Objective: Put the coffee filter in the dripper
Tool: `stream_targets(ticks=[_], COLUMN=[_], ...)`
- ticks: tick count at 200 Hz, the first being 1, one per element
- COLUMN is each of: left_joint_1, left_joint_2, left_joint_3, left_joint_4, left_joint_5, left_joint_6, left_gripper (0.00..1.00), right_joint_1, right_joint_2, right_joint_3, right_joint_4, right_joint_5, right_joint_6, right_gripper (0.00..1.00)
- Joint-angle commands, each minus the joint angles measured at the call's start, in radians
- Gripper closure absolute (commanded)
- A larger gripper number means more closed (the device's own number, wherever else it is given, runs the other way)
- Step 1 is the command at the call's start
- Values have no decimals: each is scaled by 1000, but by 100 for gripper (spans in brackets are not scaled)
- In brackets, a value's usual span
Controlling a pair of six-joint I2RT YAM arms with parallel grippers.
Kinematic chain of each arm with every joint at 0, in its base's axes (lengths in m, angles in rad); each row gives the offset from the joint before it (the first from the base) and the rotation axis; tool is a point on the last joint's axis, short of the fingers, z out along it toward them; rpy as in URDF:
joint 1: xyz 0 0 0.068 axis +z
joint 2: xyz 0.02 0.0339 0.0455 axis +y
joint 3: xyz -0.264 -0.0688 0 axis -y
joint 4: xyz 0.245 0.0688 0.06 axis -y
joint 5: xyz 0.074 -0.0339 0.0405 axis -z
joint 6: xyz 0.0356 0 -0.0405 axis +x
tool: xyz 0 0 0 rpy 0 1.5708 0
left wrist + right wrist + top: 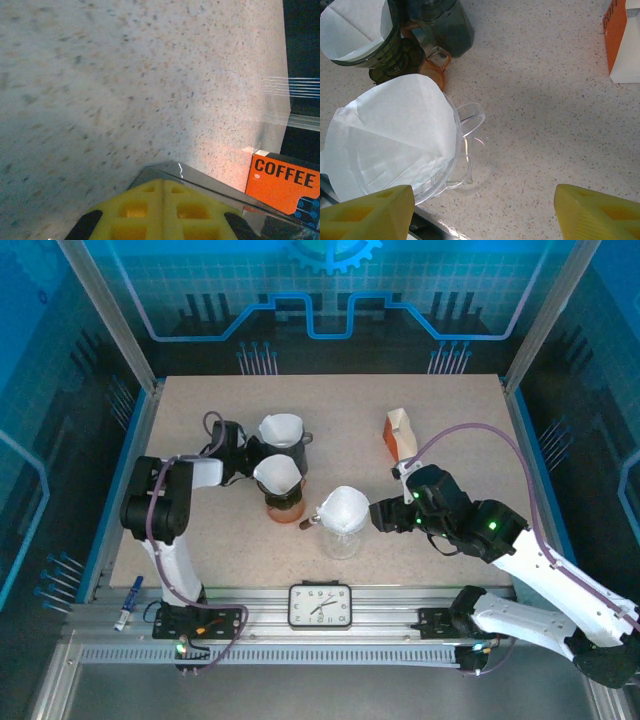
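Observation:
A white coffee filter (344,504) (390,137) sits opened inside a clear dripper (341,538) (469,116) near the middle of the table. My right gripper (381,515) (485,215) is open just right of that dripper, with bare table between its yellow fingers (597,210). Two more filters sit in a dark dripper (281,430) at the back and in a dripper on an amber base (284,503). My left gripper (246,454) (163,197) is shut beside these two, its yellow fingers pressed together, a shiny grey edge (210,182) just past the tips.
An orange coffee box (398,433) (283,182) (622,39) stands at the back right. A small clock (320,605) lies on the front rail, and a blue-tipped item (128,602) rests at the front left. Open tabletop lies right of the clear dripper.

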Motion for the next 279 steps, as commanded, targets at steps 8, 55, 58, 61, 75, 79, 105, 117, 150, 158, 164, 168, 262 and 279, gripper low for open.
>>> stream_targets(ticks=[8,55,58,61,75,79,105,117,150,158,164,168,262,279], left_joint_1=[-23,-64,-66,-66,-68,-68,-68,-67,-49,-44,-40,-37,-1,-1], left_joint_2=[65,128,132,136,147,150,149,138,104,97,91,88,-202,-258], left_joint_3=[80,200,206,211,232,236,251,248,227,220,214,211,-51,-128], left_joint_4=[-5,-47,-49,-51,-59,-62,-97,-105,-143,-146,-157,-162,-242,-232], left_joint_5=[79,123,127,129,140,144,135,118,57,50,38,31,-230,-259], left_joint_6=[47,76,77,78,81,81,93,94,97,98,99,100,48,27], left_gripper=[100,100,100,100,100,100,100,100,100,100,100,100,100,100], right_joint_1=[-10,-10,-10,-10,-10,-10,-8,-9,-9,-9,-9,-9,-11,-10], right_joint_2=[-15,-16,-16,-15,-16,-16,-16,-15,-16,-16,-16,-16,-23,-26], right_joint_3=[10,15,16,15,15,15,12,10,9,9,10,9,-12,-19], right_joint_4=[-23,-28,-28,-28,-28,-29,-26,-24,-19,-17,-17,-17,17,24], right_joint_5=[-2,-5,-6,-6,-6,-6,-6,-7,-8,-8,-7,-8,-3,-2], right_joint_6=[20,31,31,32,34,34,37,37,36,35,34,34,20,17], right_gripper=[25,25,25,25,25,25,24,24,24,24,24,24,24,24])
